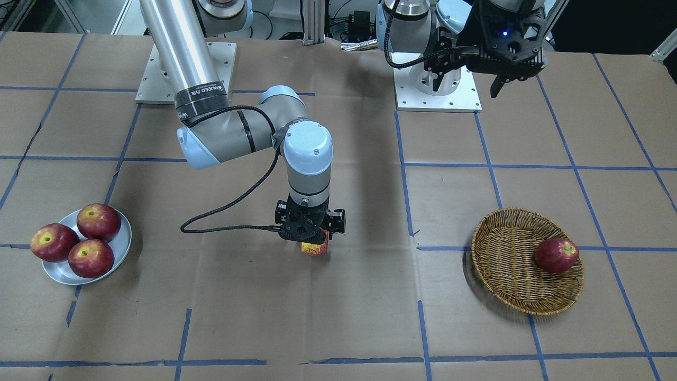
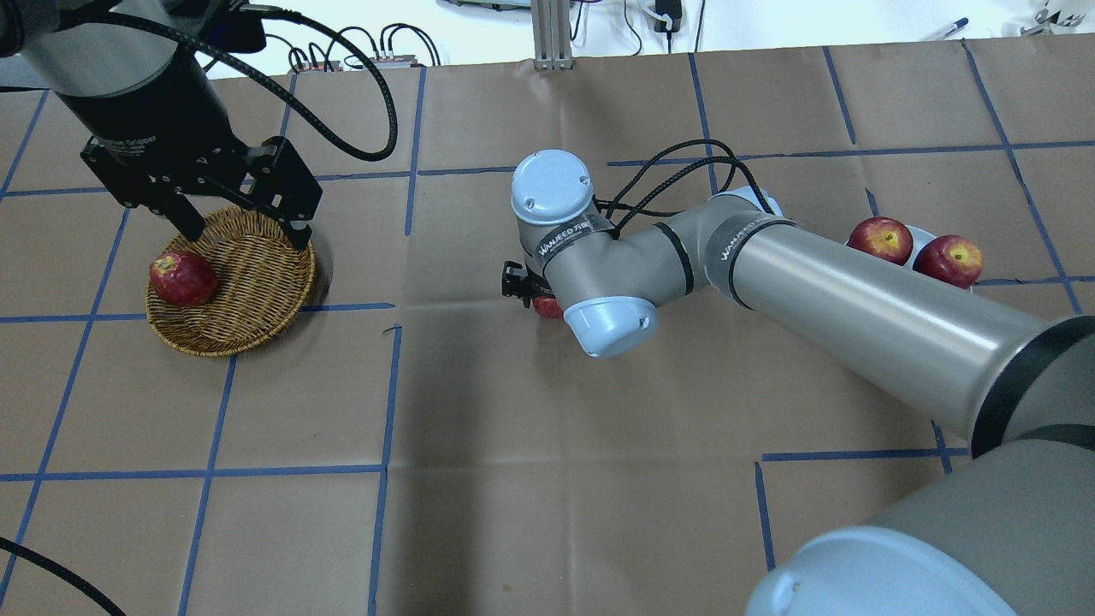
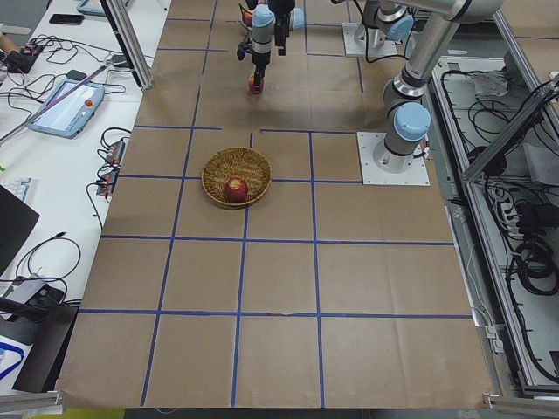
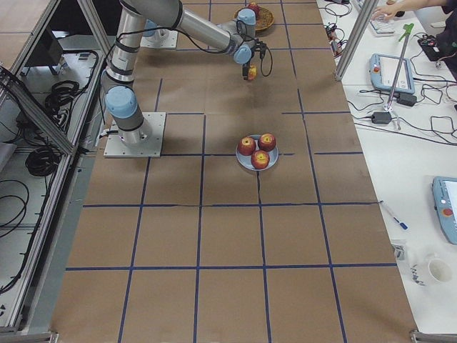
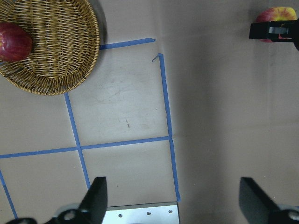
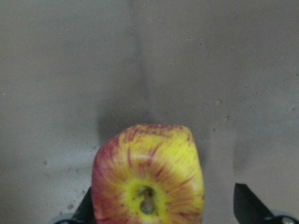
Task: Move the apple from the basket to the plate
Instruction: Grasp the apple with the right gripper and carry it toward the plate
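The apple (image 1: pixel 316 248) with the big yellow streaked patch sits on the brown paper at mid-table; it also shows in the right wrist view (image 6: pixel 149 182) and in the left wrist view (image 5: pixel 275 14). My right gripper (image 1: pixel 316 238) is straight over it, its jaws down on either side. One finger (image 6: pixel 250 203) stands a little apart from the apple, so the gripper is open. The basket (image 1: pixel 508 296) holds one dark red apple (image 1: pixel 556 255). The plate (image 1: pixel 119 248) carries three red apples. My left gripper (image 1: pixel 468 79) is open and empty, raised near its base.
Blue tape lines cross the paper. The right arm's forearm (image 2: pixel 855 299) reaches low across the table from the plate side. The left arm's mounting plate (image 1: pixel 436 92) and the right arm's (image 1: pixel 185 79) are on the robot's side of the table.
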{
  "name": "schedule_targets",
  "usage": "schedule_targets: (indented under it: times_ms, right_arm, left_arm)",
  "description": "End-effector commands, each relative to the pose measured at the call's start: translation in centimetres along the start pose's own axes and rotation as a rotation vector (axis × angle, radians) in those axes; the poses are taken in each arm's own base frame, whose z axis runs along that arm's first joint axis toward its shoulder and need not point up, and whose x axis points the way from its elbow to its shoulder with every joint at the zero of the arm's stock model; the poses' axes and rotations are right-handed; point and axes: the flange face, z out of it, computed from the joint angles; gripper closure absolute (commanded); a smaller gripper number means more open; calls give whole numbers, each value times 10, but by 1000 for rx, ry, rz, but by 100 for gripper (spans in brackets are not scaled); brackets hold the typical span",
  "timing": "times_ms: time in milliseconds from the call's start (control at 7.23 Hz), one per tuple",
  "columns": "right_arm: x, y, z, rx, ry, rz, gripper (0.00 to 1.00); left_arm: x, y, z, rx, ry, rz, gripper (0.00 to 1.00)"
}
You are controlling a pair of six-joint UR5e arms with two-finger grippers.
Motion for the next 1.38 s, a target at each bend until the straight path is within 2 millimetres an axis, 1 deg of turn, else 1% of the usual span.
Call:
schedule_targets:
  times_ms: [0,138,277,415,553,691,830,968,1106,1245]
  right_arm:
    - [0,-4,2,15,0,-4,49]
    - [-1,-7,-1,22,-4,-8,59]
    - [3,-12,-11,37,-11,-5,62]
    - [10,-24,-34,74,-28,5,62]
    - [30,-38,-72,89,-29,-10,62]
    - [76,-55,-107,74,-8,-2,62]
    - [140,-72,-134,46,16,-27,61]
    - [208,-85,-151,23,31,-66,61]
    - [272,-92,-159,18,42,-114,61]
    - [325,-97,-159,17,53,-171,61]
  left_arm:
    - [0,0,1,-1,0,0,1]
    - [-1,0,0,0,0,-2,1]
    - [-1,0,1,-1,-1,-1,1]
    - [-1,0,1,-3,-1,-1,1]
    - [-1,0,1,-4,-1,-1,1]
    - [-1,0,1,-6,-1,2,1]
    - [-2,0,0,-3,-1,0,1]
    - [-2,0,0,-1,-1,2,1]
    - [-2,0,0,0,-1,2,1]
    - [-1,-2,2,-2,2,2,1]
